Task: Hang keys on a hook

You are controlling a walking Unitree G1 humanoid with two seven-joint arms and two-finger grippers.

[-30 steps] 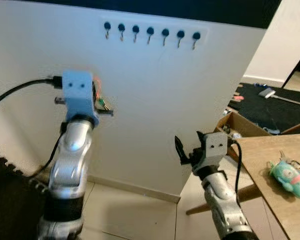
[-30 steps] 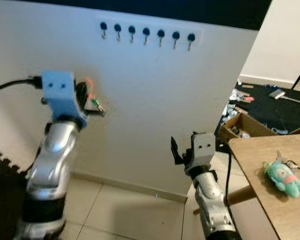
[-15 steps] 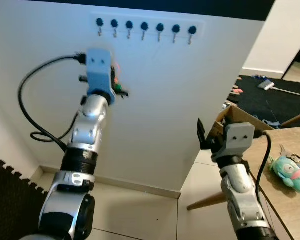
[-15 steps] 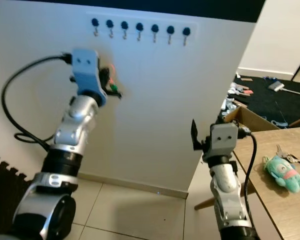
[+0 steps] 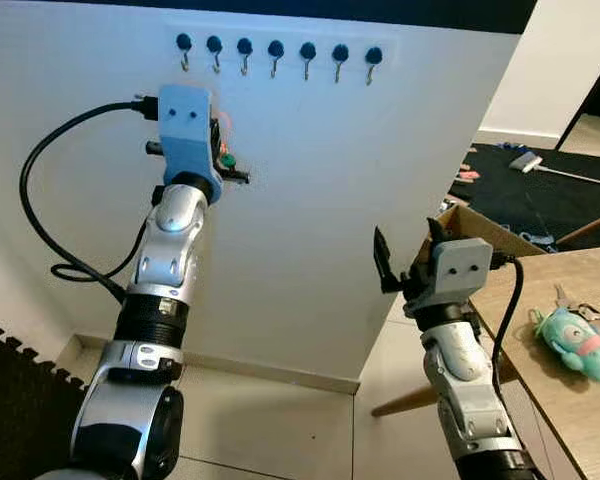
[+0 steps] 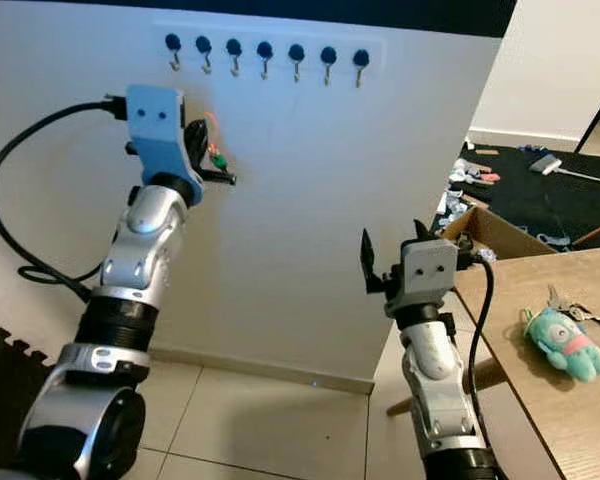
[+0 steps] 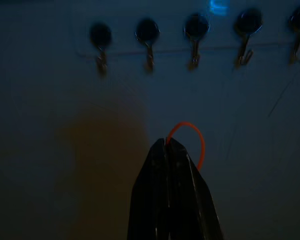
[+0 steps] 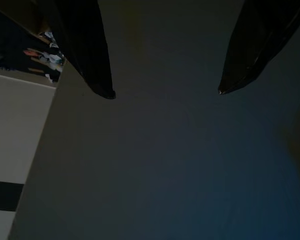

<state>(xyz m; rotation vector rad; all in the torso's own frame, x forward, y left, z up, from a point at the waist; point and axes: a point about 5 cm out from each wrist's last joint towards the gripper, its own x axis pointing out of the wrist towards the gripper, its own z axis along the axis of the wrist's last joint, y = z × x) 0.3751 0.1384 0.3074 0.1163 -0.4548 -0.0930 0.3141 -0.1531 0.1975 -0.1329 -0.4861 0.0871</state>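
A row of several black-knobbed metal hooks (image 5: 274,53) runs along the top of a white wall panel (image 5: 320,200). My left gripper (image 5: 223,155) is raised close to the panel, below the leftmost hooks, shut on a set of keys (image 5: 226,160) with an orange ring (image 7: 189,135) and a green tag. In the left wrist view the hooks (image 7: 148,40) hang above the orange ring. My right gripper (image 5: 404,255) stands open lower down, near the panel's right edge, holding nothing.
At the right, a wooden table (image 5: 550,400) carries a teal plush toy (image 5: 577,344) with another key set (image 5: 570,298). An open cardboard box (image 5: 475,225) and scattered items lie on dark flooring behind. Tiled floor (image 5: 260,430) stretches below the panel.
The view has shifted a little. My left gripper with the keys has moved mostly level below the hooks and is still moving. The right gripper has risen a little.
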